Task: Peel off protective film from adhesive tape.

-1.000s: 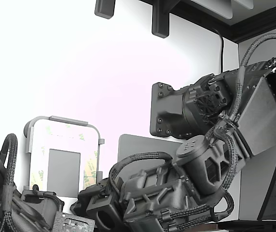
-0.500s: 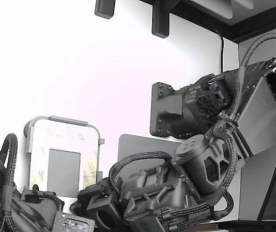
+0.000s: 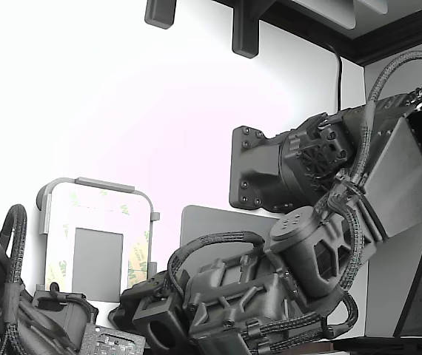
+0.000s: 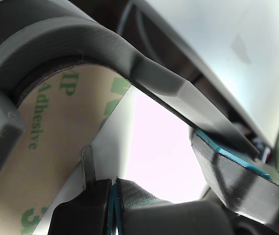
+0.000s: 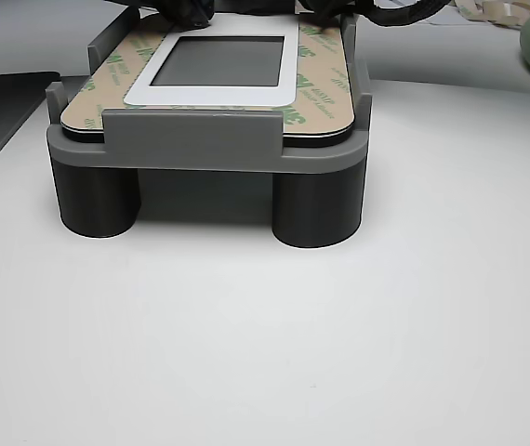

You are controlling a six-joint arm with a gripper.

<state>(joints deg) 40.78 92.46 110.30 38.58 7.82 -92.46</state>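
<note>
while my gripper (image 4: pixel 111 196) sits low in the wrist frame, i see its jaws pressed together. beside them lies the protective film (image 4: pixel 56 142), tan with green print.

The exterior view is taken from high above the arm (image 3: pixel 300 244), which fills the lower right. The grey fixture (image 3: pixel 96 185) at its lower left is shared with the other view (image 5: pixel 209 139), seen near and level, and with the close wrist view (image 4: pixel 56 34).
</note>
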